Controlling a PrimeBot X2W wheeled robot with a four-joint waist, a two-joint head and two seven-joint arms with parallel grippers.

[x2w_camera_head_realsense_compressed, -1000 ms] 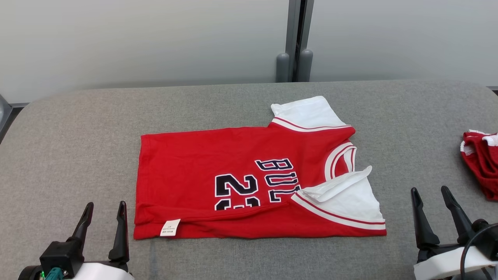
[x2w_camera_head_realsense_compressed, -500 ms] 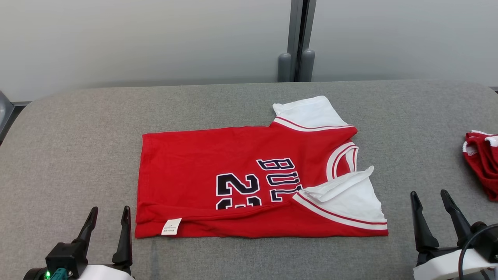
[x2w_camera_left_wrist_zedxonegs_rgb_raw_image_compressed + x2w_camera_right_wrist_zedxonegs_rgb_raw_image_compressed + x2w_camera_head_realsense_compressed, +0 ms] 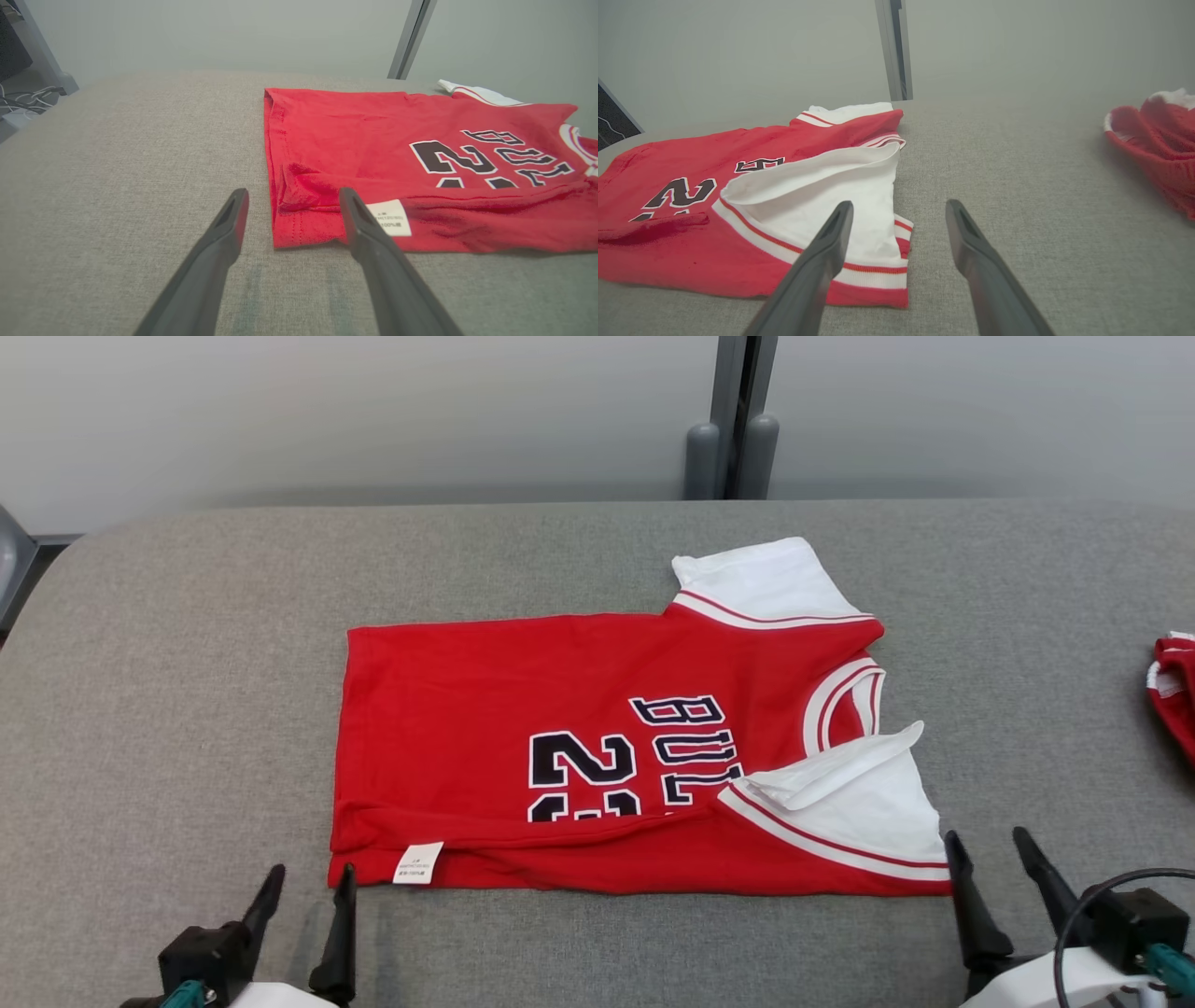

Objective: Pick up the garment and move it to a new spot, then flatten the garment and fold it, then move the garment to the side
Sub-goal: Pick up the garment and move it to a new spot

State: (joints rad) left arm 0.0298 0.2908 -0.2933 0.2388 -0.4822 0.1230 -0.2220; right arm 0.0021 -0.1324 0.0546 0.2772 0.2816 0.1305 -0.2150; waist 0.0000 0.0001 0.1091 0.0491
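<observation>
Folding looks half done. At the bench's (image 3: 187,709) front edge we are poising left gripper (image 3: 313,870) and right gripper (image 3: 985,835), both open, to pinch jersey (image 3: 523,709) corners.

Red jersey (image 3: 448,728) — "BUL", "2"; tag (image 3: 390,217) — "100%"

Two red garments (image 3: 485,709) (image 3: 1178,700) lie on one table (image 3: 187,663).

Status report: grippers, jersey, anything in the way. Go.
Left gripper open, empty, by hem corner. Right gripper open, empty, by near sleeve. Jersey flat on table, near edge folded over. Second red garment far right, apart.
</observation>
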